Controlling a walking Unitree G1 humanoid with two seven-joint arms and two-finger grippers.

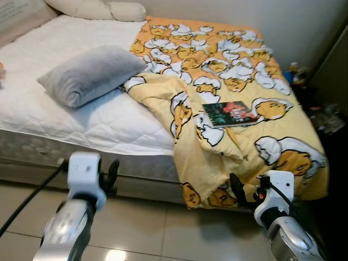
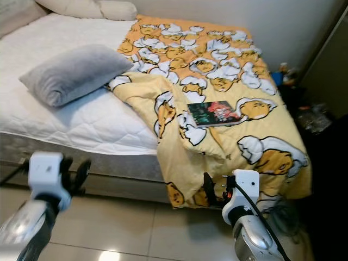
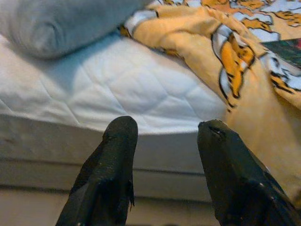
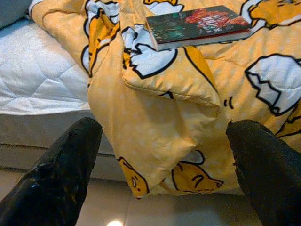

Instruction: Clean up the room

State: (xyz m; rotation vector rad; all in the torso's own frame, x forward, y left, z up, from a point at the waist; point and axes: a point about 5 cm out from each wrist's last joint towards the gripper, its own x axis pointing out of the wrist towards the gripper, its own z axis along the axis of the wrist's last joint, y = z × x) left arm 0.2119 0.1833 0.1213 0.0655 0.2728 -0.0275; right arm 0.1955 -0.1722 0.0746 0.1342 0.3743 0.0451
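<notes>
Hanging low in front of the bed, the right gripper [image 4: 162, 174] has its two black fingers [image 4: 61, 174] spread wide apart with nothing between them. Straight ahead of it droops the crumpled yellow blanket printed with white-and-orange egg cartoons [image 1: 234, 109], its folded corner spilling over the mattress edge and down toward the pale glossy floor tiles [image 1: 147, 228]. Just beyond that fold, further up on the blanket, lies a dark paperback book with a red-and-green cover [image 1: 231, 113], flat and slightly askew. Past the far right side of this gripper, at the dark edge by the wall, a few small items [image 1: 296, 73] sit in shadow, too dim to tell apart.

The left gripper [image 3: 167, 136] also hovers low by the bed's side, fingers parted and holding nothing. Directly before it is the grey side of the bed base and, above, the white quilted mattress [image 1: 70, 114]. Beyond that edge rests a plump grey velvety pillow [image 1: 89, 73], lying on the mattress just beside the blanket's rumpled border. Far off at the head of the bed lie two cream-coloured pillows [image 1: 103, 9] against the wall.
</notes>
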